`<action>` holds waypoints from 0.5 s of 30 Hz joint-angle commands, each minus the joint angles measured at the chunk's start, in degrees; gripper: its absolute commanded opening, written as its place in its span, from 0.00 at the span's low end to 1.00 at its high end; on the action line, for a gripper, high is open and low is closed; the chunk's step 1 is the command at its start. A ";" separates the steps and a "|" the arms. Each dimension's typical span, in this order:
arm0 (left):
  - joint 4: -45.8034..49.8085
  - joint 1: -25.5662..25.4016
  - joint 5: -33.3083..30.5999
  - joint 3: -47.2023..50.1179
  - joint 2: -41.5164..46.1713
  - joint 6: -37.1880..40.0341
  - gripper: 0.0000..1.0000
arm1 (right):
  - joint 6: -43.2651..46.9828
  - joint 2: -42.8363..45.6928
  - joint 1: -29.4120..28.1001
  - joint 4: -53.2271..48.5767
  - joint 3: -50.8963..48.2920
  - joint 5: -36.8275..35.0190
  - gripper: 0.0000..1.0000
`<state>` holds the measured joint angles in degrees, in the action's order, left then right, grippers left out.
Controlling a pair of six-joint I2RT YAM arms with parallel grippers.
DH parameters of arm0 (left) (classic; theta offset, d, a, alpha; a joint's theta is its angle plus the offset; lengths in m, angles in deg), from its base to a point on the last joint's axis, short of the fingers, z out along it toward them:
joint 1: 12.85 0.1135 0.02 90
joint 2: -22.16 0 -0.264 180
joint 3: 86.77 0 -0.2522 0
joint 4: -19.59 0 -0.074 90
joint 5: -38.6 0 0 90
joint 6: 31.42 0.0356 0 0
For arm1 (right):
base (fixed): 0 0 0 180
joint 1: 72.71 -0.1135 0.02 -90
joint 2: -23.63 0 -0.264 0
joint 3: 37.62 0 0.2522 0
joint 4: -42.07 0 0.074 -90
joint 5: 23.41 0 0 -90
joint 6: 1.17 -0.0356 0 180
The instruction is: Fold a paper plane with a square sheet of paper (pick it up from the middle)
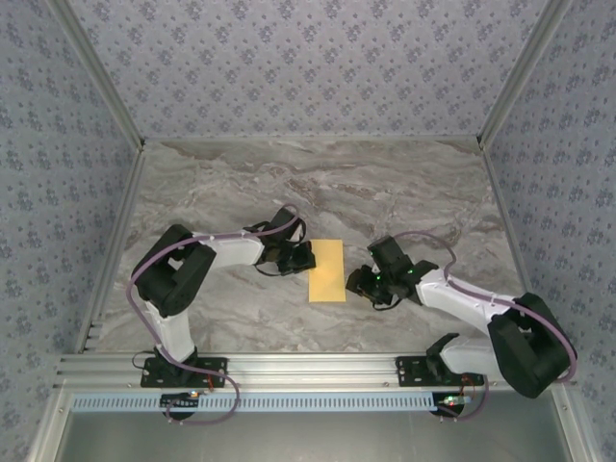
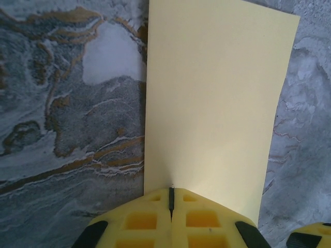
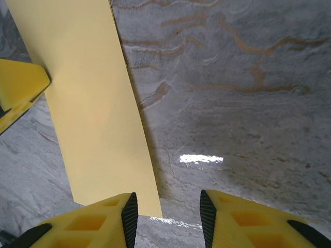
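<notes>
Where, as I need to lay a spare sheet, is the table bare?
Bare: the table beyond the paper, up to the back wall, and the near strip between the arm bases. Crowded: the middle, where left gripper and right gripper flank it.

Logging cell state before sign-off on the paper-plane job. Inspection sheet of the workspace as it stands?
Surface: grey-brown marbled tabletop, flat.
Job's things: thin yellow-orange sheet of paper, lying flat mid-table, showing as a narrow rectangle rather than a square.
Clutter: nothing seen.
Grippers: left gripper shut, fingertips at one edge of the paper; right gripper open, one finger over the paper's corner.
Cables: purple cables run along both arms, off the paper.
Surroundings: patterned blue-grey wallpaper walls; aluminium frame rail at the near edge.
</notes>
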<state>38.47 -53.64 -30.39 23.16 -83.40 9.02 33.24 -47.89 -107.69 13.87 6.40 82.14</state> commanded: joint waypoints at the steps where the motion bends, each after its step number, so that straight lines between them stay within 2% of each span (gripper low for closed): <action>1: 5.18 -0.30 -4.31 0.15 -2.82 0.61 0.00 | -1.76 -1.79 -1.36 1.68 1.03 0.70 0.41; 8: 5.91 -0.39 -4.85 0.20 -2.94 0.47 0.00 | -3.16 -4.81 -3.21 5.01 1.19 2.01 0.41; 15: 6.03 -0.35 -5.11 0.21 -2.86 0.39 0.00 | -3.74 -6.61 -3.89 7.33 1.07 4.01 0.38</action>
<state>39.04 -53.82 -31.11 22.87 -83.44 9.02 30.75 -53.69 -111.06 19.23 6.42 84.22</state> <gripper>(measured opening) 0.062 0.378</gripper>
